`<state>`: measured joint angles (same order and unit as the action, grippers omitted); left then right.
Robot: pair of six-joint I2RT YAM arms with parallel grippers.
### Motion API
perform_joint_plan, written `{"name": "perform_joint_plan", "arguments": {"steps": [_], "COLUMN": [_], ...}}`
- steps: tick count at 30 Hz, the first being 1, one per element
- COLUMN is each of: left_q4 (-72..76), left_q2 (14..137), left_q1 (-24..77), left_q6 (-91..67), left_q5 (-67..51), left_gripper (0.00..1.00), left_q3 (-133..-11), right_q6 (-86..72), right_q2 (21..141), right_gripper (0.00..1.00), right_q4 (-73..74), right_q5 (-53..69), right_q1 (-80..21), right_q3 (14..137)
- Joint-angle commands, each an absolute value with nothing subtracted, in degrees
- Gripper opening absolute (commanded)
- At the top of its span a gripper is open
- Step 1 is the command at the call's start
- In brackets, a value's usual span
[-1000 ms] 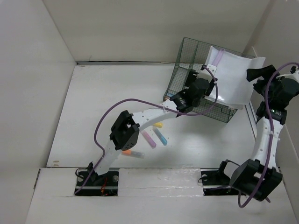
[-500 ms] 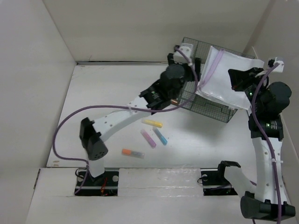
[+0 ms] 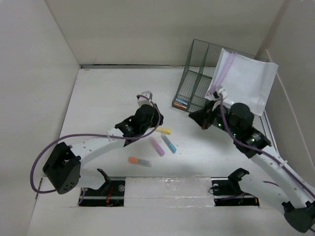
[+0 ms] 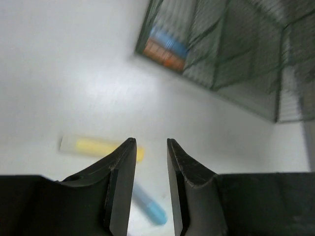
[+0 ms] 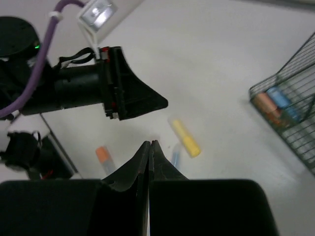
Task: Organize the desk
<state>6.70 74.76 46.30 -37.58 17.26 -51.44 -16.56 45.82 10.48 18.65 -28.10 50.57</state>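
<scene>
Leaving basket: both arms are swinging away from the green wire basket (image 3: 197, 69) toward the loose markers in front of it.
Left fingers (image 4: 120, 172): narrowing to a slim gap, holding nothing, hanging over the yellow marker (image 4: 101, 147).
Right fingers (image 5: 140, 162): pressing fully together, holding nothing.
Table (image 3: 98, 108): spreading beneath the basket, carrying four markers outside it; gathering them is probably starting.

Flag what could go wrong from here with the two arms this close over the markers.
Collision: the shut right pincer points at the left pincer close ahead, both over the desk. Nudging: the left pincer's jaws stand narrowly apart over the yellow marker, near its end, so descending could push it toward the blue marker rather than straddle it.
</scene>
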Motion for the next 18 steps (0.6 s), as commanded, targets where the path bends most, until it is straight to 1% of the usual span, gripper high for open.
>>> {"name": "perform_joint_plan", "arguments": {"steps": [1, 3, 5, 6, 8, 10, 12, 18], "left_q4": [2.5, 2.5, 2.9, 3.1, 3.1, 4.4, 5.2, 5.5], "left_q2": [73.4, 74.0, 75.0, 76.3, 78.0, 80.1, 82.0, 88.6], "left_q1": [46.9, 47.5, 47.5, 47.5, 46.8, 46.2, 45.7, 45.2], "left_q6": [-45.0, -47.4, -48.6, -49.8, -51.3, -54.1, -56.0, -56.6], "left_q5": [12.0, 14.1, 14.9, 16.4, 17.7, 20.1, 21.9, 24.1], "left_gripper": [0.28, 0.3, 0.33, 0.36, 0.36, 0.44, 0.48, 0.48], "left_q3": [-45.2, -41.8, -40.5, -40.3, -40.2, -39.8, -40.0, -43.8], "right_q6": [-14.0, -14.1, -13.9, -14.0, -14.4, -14.6, -14.7, -15.4], "right_q2": [47.5, 48.6, 49.0, 49.2, 49.7, 50.4, 51.1, 52.0], "right_gripper": [0.0, 0.0, 0.0, 0.0, 0.01, 0.01, 0.01, 0.02], "right_q4": [8.7, 7.1, 6.7, 6.3, 5.3, 3.8, 3.7, 3.1], "right_q5": [9.3, 4.2, 0.9, 0.6, 1.3, 2.7, 3.1, 3.3], "right_q1": [-36.8, -42.1, -44.1, -44.8, -45.5, -46.0, -46.1, -46.7], "right_q3": [47.3, 46.4, 46.5, 46.4, 45.6, 45.1, 44.7, 43.9]}}
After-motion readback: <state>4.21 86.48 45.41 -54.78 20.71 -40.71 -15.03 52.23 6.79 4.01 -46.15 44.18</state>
